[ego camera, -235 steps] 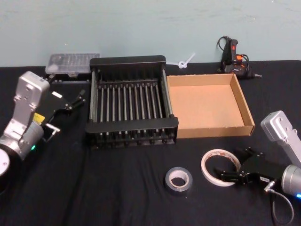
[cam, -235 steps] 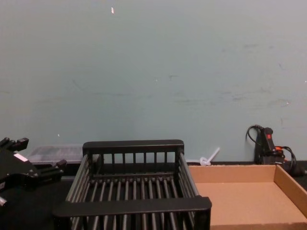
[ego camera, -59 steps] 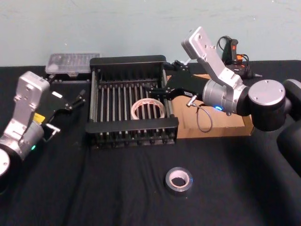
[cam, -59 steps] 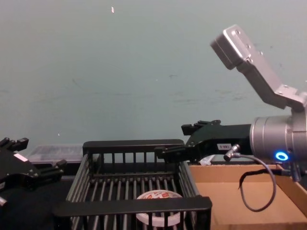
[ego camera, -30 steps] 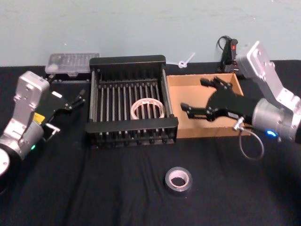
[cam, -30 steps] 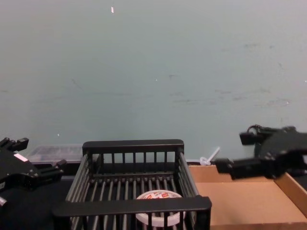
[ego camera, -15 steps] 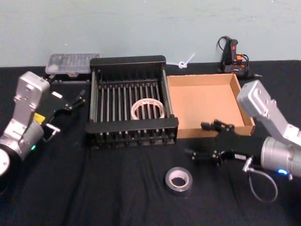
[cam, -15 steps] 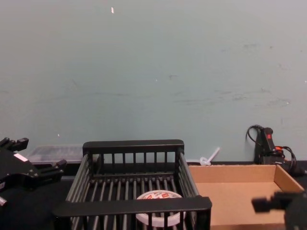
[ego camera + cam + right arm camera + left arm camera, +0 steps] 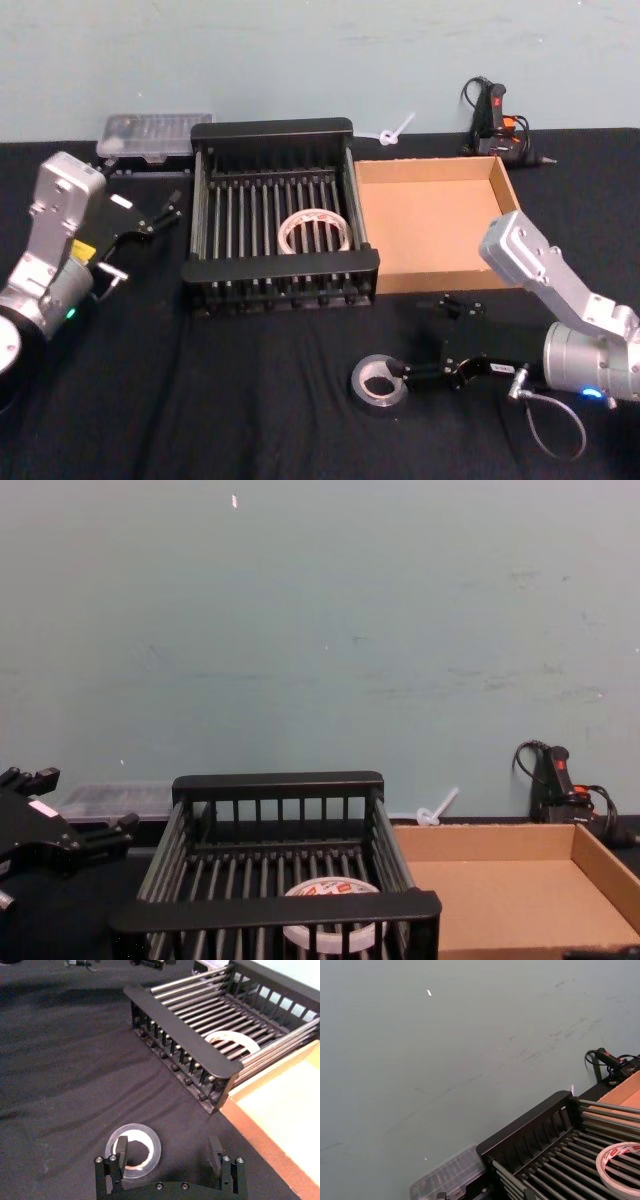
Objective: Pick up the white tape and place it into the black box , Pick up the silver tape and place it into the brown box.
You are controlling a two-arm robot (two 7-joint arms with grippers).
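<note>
Silver tape [image 9: 380, 379] on cloth, my right gripper [image 9: 425, 340] released beside it; white tape [image 9: 314, 230] in black box [image 9: 280, 266]; my left gripper [image 9: 150, 218] is open.

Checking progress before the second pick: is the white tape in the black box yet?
Yes, in. The white tape lies flat on the bars inside the black box; the chest view shows it behind the front rim.

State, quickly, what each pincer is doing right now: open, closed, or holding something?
Left pincer: open, holding nothing, parked beside the black box.
Right pincer: open, empty, one finger over the silver tape.
</note>
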